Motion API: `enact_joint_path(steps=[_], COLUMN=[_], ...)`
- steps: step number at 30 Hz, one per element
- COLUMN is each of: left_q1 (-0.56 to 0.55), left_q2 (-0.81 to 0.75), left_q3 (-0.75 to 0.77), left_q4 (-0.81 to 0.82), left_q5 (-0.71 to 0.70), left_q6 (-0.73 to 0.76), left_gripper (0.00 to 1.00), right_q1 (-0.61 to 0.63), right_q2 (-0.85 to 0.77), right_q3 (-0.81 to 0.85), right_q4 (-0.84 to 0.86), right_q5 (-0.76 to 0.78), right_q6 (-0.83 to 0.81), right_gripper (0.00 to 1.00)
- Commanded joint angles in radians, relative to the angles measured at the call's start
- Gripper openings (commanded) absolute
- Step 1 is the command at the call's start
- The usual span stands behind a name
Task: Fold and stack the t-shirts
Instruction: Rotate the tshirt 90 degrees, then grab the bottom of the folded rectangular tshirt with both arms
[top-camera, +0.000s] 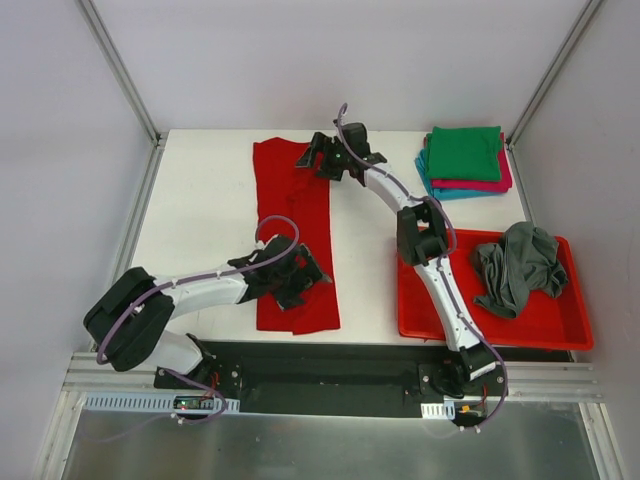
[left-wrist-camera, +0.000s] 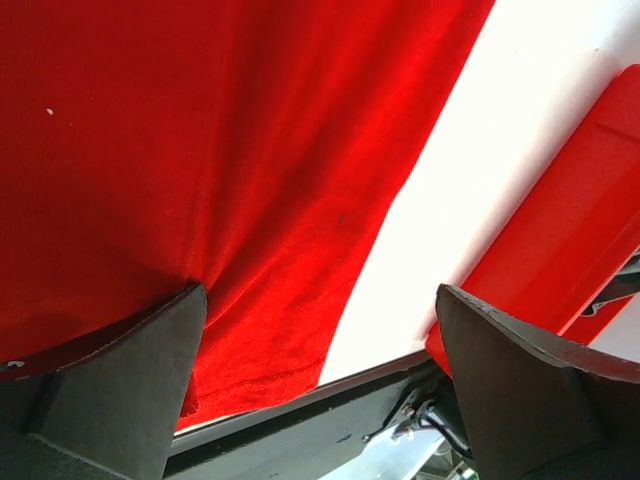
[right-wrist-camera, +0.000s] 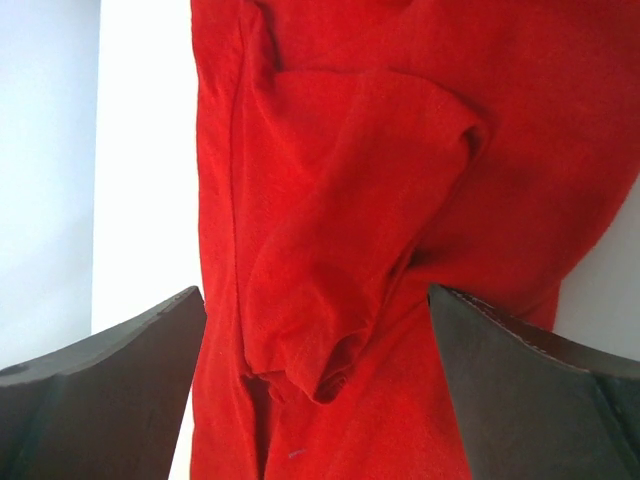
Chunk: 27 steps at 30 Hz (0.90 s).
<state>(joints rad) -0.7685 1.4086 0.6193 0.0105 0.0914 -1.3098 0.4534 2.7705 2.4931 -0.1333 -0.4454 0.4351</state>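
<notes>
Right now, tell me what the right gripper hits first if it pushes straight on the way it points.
The right gripper, its jaws open, would first meet the red t-shirt, at the folded-over sleeve straight ahead. How far off the cloth lies is unclear.

Plain red t-shirt (top-camera: 290, 200), dark grey t-shirt (top-camera: 518, 265), green t-shirt (top-camera: 465, 152), magenta t-shirt (top-camera: 472, 185), teal t-shirt (top-camera: 447, 193); red tray (top-camera: 430, 320).

A: Where is the flat shirt (top-camera: 295, 235)?
B: On the table (top-camera: 200, 200), in its middle, stretched front to back; left hand (top-camera: 308, 276) over its near part, right hand (top-camera: 308, 160) over its far end.
A: And to the right?
B: A tray (top-camera: 420, 326) with a crumpled shirt (top-camera: 518, 266) in it; behind it, a stack of folded shirts (top-camera: 465, 160)
</notes>
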Motion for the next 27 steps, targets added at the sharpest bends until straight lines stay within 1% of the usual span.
enact_joint_path(steps=[1,3,4,5,7,9,12,13,15,17,20,21,22,24,27], left_q1=[-0.032,-0.04,-0.04,-0.04,-0.043,-0.043,-0.041,-0.041,-0.04,-0.037,-0.034,-0.031,-0.026,-0.005,0.059], left_q2=[-0.054,-0.123,-0.169,-0.218,-0.316,-0.431,-0.609,-0.67,-0.743,-0.775,-0.772,-0.761,-0.749,-0.715,-0.666], left_q3=[-0.009,-0.029,-0.042,-0.059,-0.096,-0.141,-0.168,-0.167,-0.164,-0.165,-0.173,-0.176,-0.181,-0.199,-0.245], left_q4=[-0.087,-0.087,-0.095,-0.101,-0.121,-0.135,-0.231,-0.269,-0.374,-0.464,-0.581,-0.599,-0.613,-0.615,-0.551], left_q5=[-0.076,-0.085,-0.085,-0.11,-0.116,-0.139,-0.214,-0.234,-0.268,-0.288,-0.305,-0.303,-0.305,-0.294,-0.247], left_q6=[-0.003,0.017,0.029,0.04,0.058,0.082,0.133,0.167,0.202,0.196,0.193,0.201,0.207,0.208,0.237], left_gripper=[0.99,0.99,0.99,0.99,0.99,0.99,0.99,0.99,0.99,0.99,0.99,0.99,0.99,0.99,0.98], right_q1=[-0.048,-0.048,-0.048,-0.045,-0.039,-0.033,-0.022,-0.007,0.031,0.088,0.218,0.267,0.306,0.384,0.471], right_q2=[-0.171,-0.25,-0.309,-0.352,-0.455,-0.57,-0.711,-0.765,-0.871,-0.984,-1.171,-1.254,-1.29,-1.405,-1.462], right_q3=[-0.065,-0.088,-0.1,-0.117,-0.19,-0.31,-0.465,-0.555,-0.707,-0.892,-1.175,-1.28,-1.375,-1.544,-1.707], right_q4=[-0.15,-0.234,-0.315,-0.36,-0.42,-0.425,-0.453,-0.457,-0.456,-0.437,-0.375,-0.315,-0.28,-0.124,0.05], right_q5=[0.059,0.053,0.068,0.079,0.103,0.129,0.158,0.166,0.18,0.186,0.321,0.358,0.369,0.354,0.317], right_q6=[-0.124,-0.169,-0.191,-0.219,-0.257,-0.291,-0.335,-0.376,-0.467,-0.559,-0.611,-0.615,-0.605,-0.575,-0.541], right_gripper=[0.96,0.96,0.96,0.96,0.96,0.96,0.96,0.96,0.96,0.96,0.96,0.96,0.96,0.96,0.96])
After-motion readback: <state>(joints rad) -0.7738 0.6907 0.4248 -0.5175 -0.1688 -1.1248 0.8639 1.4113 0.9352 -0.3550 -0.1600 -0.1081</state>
